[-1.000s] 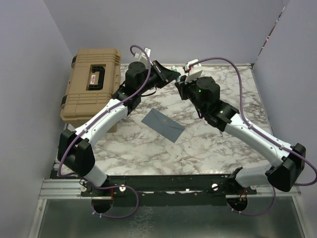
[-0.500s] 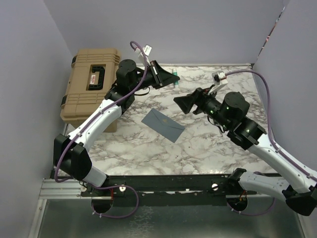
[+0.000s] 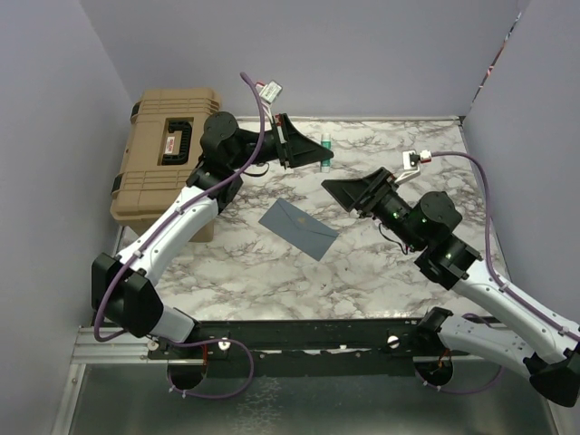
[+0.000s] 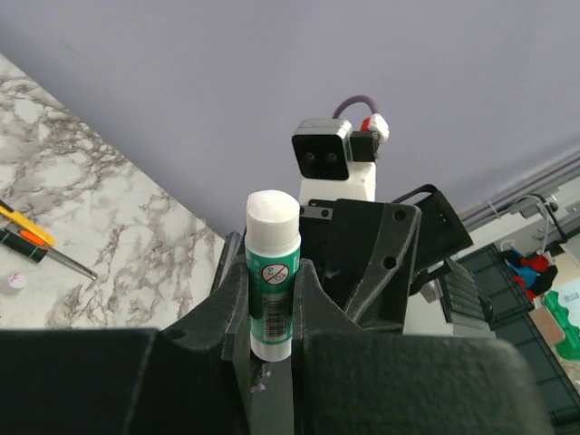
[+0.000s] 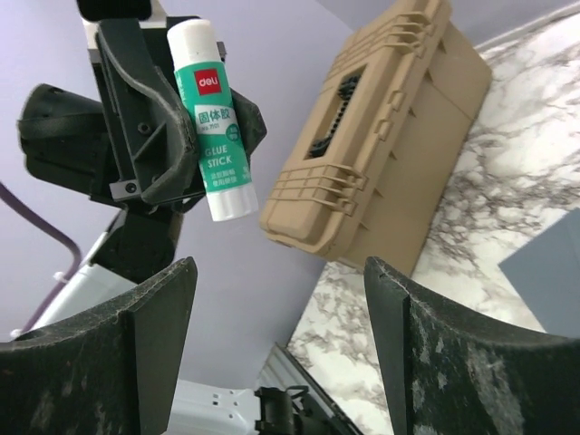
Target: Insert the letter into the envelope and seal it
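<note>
Top external view: slate-blue envelope (image 3: 297,227) flat near the middle of the marble table (image 3: 272,272), slanted to its edges, touching nothing. No letter in view; cannot tell whether already inside. Judged thin, light and limp, likely to skate on the smooth marble under a sideways push. Best pinned from above and taken by the flap tip or a long edge, never pinched mid-face. Raised above the far half, left gripper (image 3: 313,150) clenched on the body of a glue stick (image 3: 324,143), white end outward. Rigid, slick plastic, so likely to twist if pressed off-axis. Facing it and apart from it, right gripper (image 3: 333,188) spread wide, holding nothing. Bare marble on every side of the envelope, most toward the near and right edges. Tan hard case (image 3: 168,163) beyond the left edge, walls close at back and sides.
</note>
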Robot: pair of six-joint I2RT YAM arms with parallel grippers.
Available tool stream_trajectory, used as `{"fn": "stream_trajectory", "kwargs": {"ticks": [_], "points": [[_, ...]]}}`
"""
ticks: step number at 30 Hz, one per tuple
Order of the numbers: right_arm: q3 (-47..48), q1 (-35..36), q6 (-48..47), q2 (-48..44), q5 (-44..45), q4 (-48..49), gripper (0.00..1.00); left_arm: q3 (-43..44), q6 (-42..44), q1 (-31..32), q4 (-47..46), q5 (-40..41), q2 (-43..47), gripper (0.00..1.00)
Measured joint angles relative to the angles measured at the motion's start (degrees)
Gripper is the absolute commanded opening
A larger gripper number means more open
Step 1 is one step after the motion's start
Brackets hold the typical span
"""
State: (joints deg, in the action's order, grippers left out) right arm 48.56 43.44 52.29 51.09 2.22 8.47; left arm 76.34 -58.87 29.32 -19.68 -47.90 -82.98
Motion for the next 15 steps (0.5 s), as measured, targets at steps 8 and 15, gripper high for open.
{"fn": "stream_trajectory", "kwargs": {"ticks": [8,15], "points": [[-1.1,0.0,1.8,0.6,-4.7,10.3,0.65,-1.2,-2.6,0.4,-3.5,-2.4,1.2,0.0],[-0.4,0.0,3.2,4.3,-6.5,12.4,0.38,-2.8,-4.2,0.8,-5.0,-2.9,1.7,0.0]]}}
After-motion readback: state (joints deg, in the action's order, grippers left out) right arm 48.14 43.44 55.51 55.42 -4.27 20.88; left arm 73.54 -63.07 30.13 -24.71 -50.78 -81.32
